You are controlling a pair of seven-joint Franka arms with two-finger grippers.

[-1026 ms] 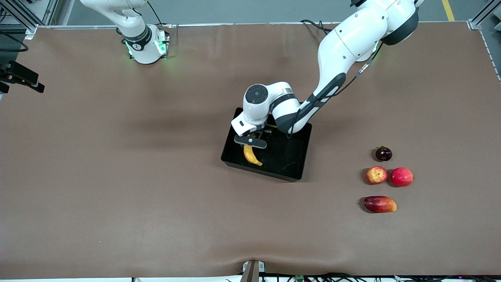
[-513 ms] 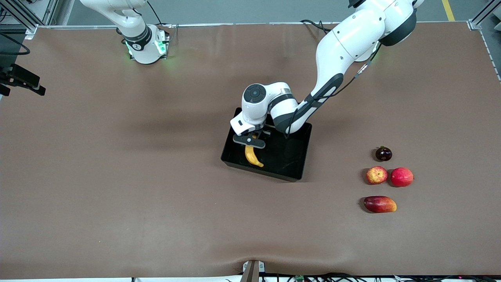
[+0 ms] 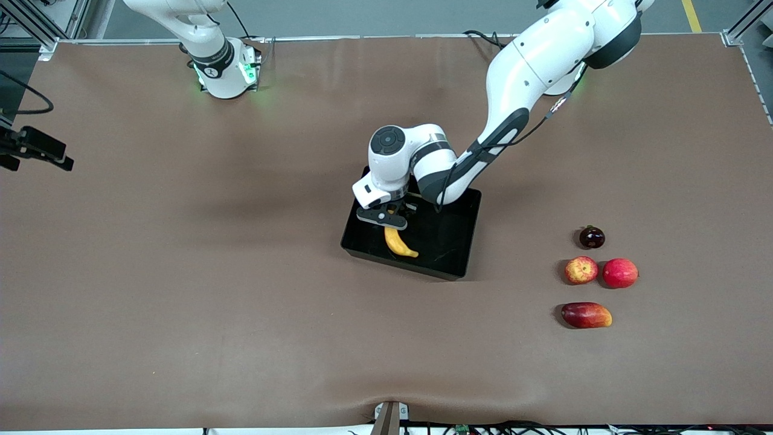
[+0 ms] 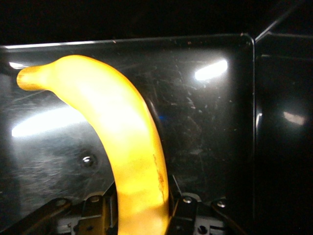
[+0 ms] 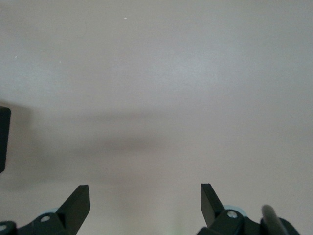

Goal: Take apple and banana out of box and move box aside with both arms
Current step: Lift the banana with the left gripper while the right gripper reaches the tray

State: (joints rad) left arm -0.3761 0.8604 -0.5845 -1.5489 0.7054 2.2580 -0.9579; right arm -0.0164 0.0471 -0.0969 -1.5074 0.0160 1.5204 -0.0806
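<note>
1. Looking like a robotics lab: two white arms (image 3: pixel 519 78) bolted to a wide table (image 3: pixel 181 290) under brown covering.
2. Showing aluminium framing (image 3: pixel 36 27) at the corners, cables (image 3: pixel 483 39) trailing off the edge.
3. Revealing grey floor with a yellow line (image 3: pixel 691 15).

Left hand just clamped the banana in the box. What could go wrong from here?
1. The left hand grips the banana near one end, so the long free end may swing or slip out during the lift.
2. The banana's free tip hangs low over the box floor; moving sideways before rising may catch the wall and drag the box.
3. Fruits crowd the table near the apple, so a drop there may knock them.
</note>
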